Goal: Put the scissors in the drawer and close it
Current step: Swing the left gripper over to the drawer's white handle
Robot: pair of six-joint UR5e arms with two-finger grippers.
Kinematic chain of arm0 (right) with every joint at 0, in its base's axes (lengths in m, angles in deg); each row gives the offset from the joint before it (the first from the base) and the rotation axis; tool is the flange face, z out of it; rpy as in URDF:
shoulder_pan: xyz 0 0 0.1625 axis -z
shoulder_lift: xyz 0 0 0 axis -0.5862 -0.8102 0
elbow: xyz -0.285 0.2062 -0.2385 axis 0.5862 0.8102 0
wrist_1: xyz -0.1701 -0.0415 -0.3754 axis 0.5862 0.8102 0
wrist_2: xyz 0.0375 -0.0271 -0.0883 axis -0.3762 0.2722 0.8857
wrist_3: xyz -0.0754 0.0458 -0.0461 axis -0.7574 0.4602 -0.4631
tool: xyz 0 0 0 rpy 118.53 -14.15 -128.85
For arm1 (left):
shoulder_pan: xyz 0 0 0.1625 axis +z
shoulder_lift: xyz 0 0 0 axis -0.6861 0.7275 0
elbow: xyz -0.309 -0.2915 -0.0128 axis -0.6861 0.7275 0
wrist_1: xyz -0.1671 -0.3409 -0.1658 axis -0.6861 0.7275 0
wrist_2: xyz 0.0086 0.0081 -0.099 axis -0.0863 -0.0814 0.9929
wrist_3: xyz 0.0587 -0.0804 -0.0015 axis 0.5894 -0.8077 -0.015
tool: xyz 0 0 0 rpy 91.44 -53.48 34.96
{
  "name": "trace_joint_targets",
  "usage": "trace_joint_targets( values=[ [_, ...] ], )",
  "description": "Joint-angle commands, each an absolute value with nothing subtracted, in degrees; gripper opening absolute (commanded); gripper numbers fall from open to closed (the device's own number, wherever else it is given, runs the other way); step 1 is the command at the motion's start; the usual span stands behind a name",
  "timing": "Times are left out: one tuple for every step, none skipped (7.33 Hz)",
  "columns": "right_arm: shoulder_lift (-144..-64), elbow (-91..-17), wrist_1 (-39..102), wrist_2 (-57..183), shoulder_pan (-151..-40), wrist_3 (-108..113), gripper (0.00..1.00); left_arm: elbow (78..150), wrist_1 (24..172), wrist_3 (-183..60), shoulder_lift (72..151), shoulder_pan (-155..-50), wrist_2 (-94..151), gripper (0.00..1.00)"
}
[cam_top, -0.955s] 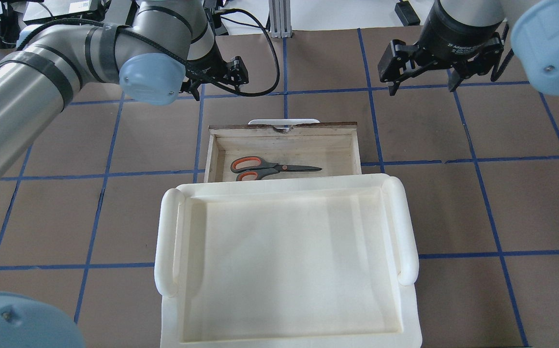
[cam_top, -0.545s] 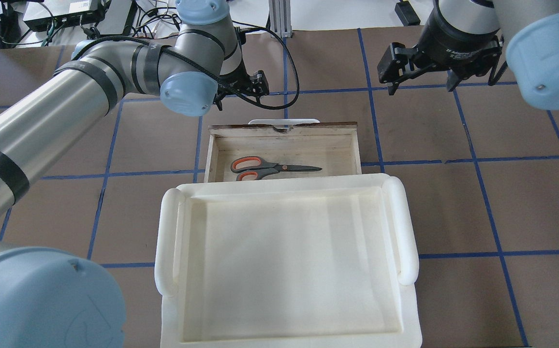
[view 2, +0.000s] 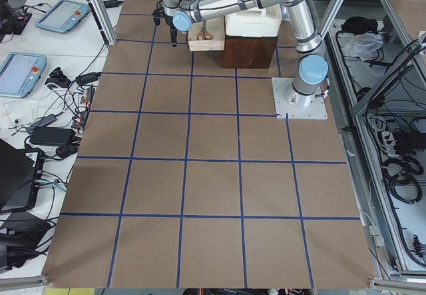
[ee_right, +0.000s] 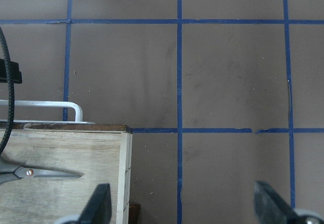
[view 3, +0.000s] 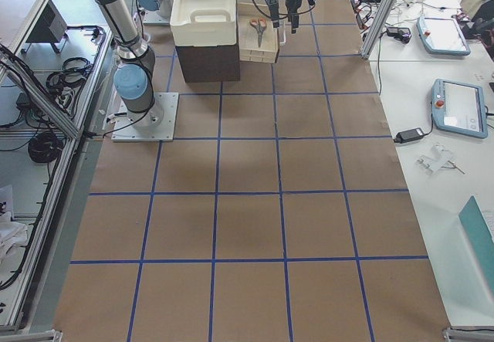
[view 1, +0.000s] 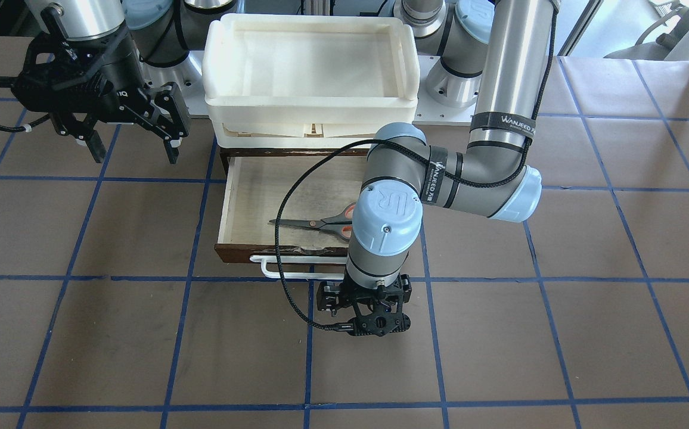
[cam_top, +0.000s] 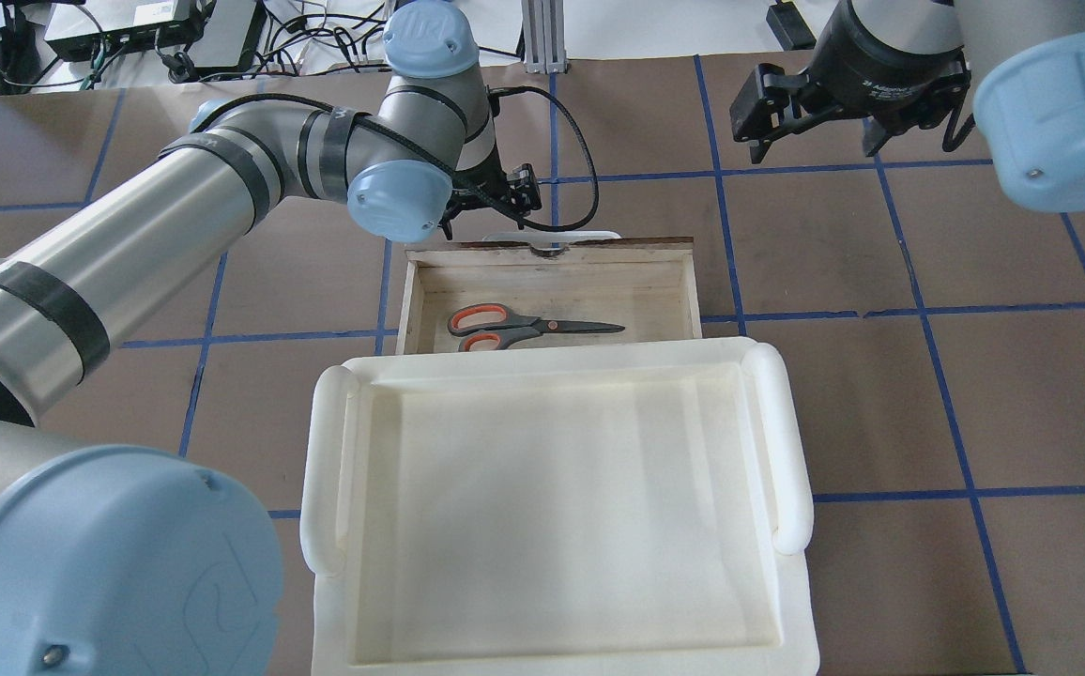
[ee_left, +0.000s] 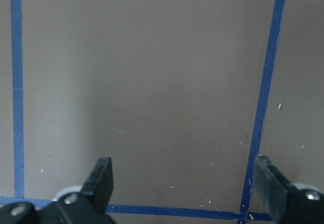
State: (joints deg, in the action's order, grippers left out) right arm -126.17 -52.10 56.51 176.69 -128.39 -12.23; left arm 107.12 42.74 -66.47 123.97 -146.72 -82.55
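Observation:
The scissors (cam_top: 524,327) lie flat in the open drawer (cam_top: 552,250), grey handles lined orange-red to the left; they also show in the front view (view 1: 319,223) and the right wrist view (ee_right: 43,173). The drawer's white bar handle (view 1: 285,274) faces away from the robot. My left gripper (view 1: 373,319) points down at the table just beyond the handle, largely hidden by its wrist from overhead (cam_top: 516,192). Its wrist view shows the fingers (ee_left: 101,176) wide apart and empty. My right gripper (cam_top: 813,136) is open and empty, hovering beyond the drawer's right end (view 1: 134,152).
Stacked white plastic trays (cam_top: 331,469) sit on the dark cabinet (view 2: 249,52) above the drawer. A black cable (view 1: 288,250) loops from the left wrist over the drawer front. Blue tape lines grid the brown table. Cables and boxes (cam_top: 129,28) lie past the far edge.
My left arm has swung right, bringing its gripper to just beyond the drawer handle. The right gripper has barely moved. Scissors and drawer have not moved.

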Motion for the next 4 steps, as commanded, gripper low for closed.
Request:
trace_joint_targets(
  values=[
    [-126.15, -52.1, 56.44, 176.8, -128.35, -11.95, 1.0, 106.34, 47.09, -68.6, 123.72, -146.77, -82.74, 1.0],
    [-126.15, -52.1, 56.09, 177.58, -128.35, -11.86, 1.0, 105.98, 48.94, -70.0, 123.72, -146.68, -82.74, 1.0],
    [-126.15, -52.1, 56.18, 177.42, -128.43, -11.86, 1.0, 105.89, 50.35, -70.45, 123.28, -146.68, -82.66, 1.0],
    [-126.15, -52.1, 56.18, 177.42, -128.43, -11.86, 1.0, 105.89, 51.67, -70.46, 123.02, -146.68, -82.57, 1.0]
  ],
)
